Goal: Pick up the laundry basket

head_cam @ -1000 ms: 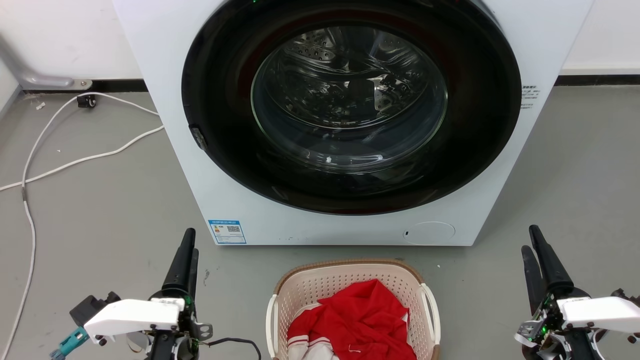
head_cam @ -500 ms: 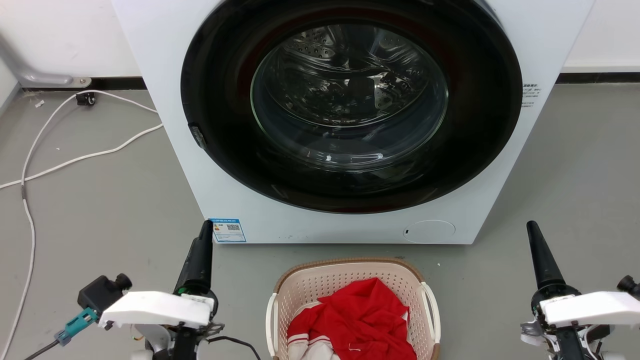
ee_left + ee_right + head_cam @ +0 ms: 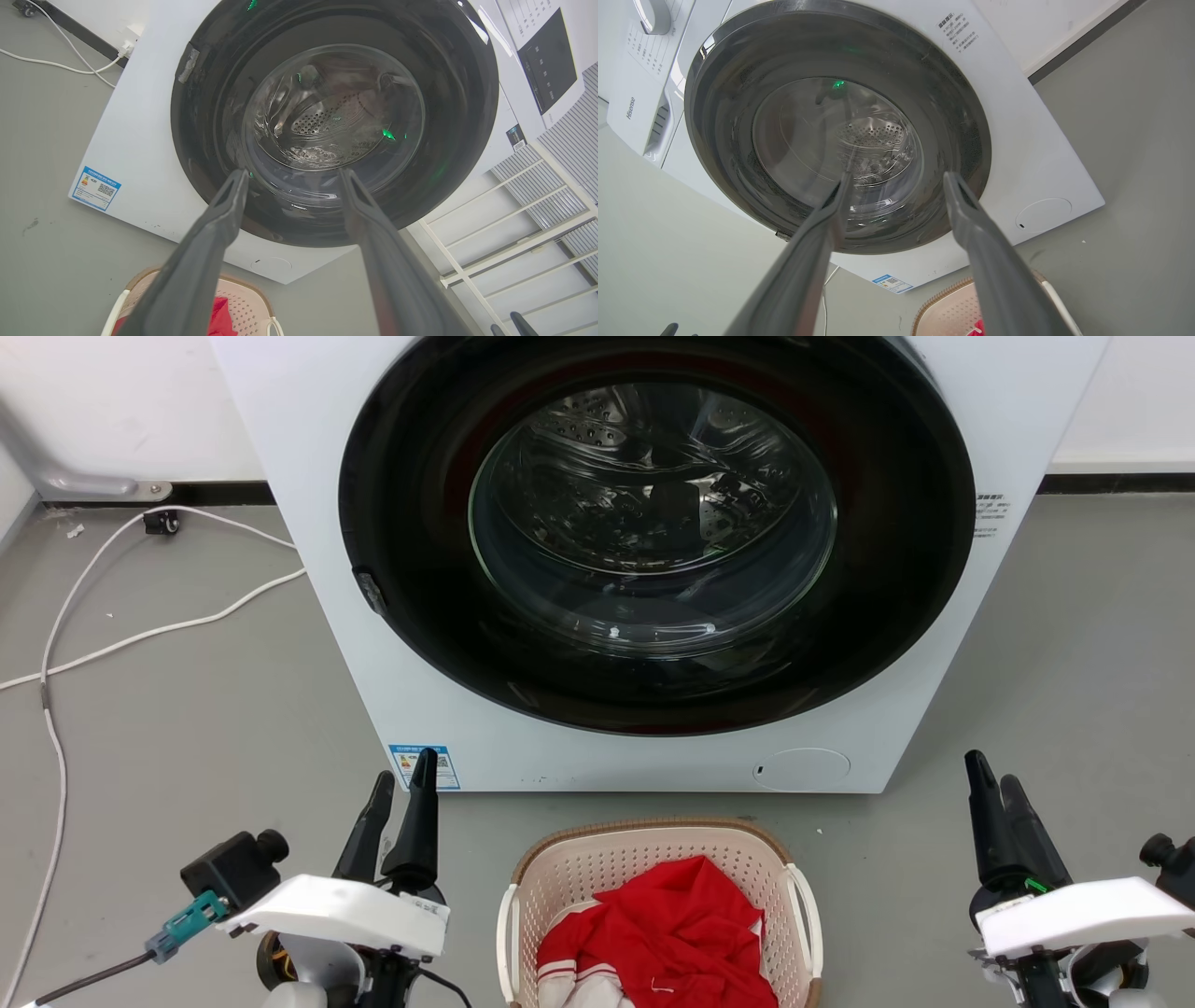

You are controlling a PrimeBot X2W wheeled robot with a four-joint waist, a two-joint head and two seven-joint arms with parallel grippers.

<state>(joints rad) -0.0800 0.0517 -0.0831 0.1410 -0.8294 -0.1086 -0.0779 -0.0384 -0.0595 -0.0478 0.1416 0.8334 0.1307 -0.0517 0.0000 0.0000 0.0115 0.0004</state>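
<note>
Laundry basket [image 3: 571, 875] sits on the grey floor just in front of the washing machine [image 3: 308, 523], below its round dark door and apart from the front panel. Rounded-rectangular tub, cream-beige plastic, walls perforated with small holes, brown braided-look rim along the edge nearest the washer. White loop handles [image 3: 805, 915] on its two sides. Inside: crumpled red garment [image 3: 672, 924], with a bit of white striped trim at its near edge. Basket's near end is cut off by the head view.

Left gripper [image 3: 403, 767] is by the washer's lower-left corner, at the blue label [image 3: 425, 767]; fingers apart, nothing between them. Right gripper [image 3: 990, 768] is off the washer's lower-right corner; fingers likewise spread and empty. Neither touches the basket.
</note>
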